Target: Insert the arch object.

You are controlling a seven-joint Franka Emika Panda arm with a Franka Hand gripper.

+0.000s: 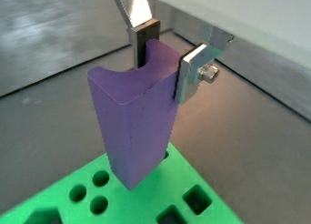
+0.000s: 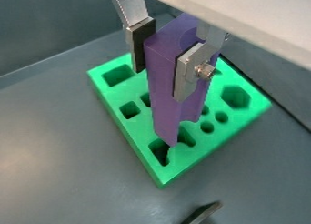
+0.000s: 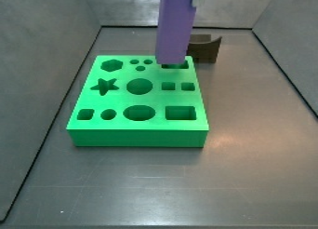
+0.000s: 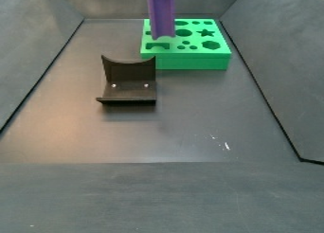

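Note:
My gripper (image 1: 168,62) is shut on a tall purple bar (image 1: 131,118). Its upper end face shows a curved notch between the fingers, so this bar is the arch object. It hangs upright, and both wrist views show it (image 2: 170,91). Its lower end is just above the green board (image 2: 127,114) with shaped holes, at the edge row next to the fixture. It is not inside a hole. Both side views show the bar (image 3: 176,28) (image 4: 162,11) held above the board (image 3: 137,123) (image 4: 209,59), with the gripper out of frame above.
The dark L-shaped fixture (image 4: 127,82) stands on the grey floor apart from the board, and it also shows behind the bar in a side view (image 3: 207,48). Sloping grey walls ring the floor. The board's other holes include a star (image 3: 104,85) and several circles.

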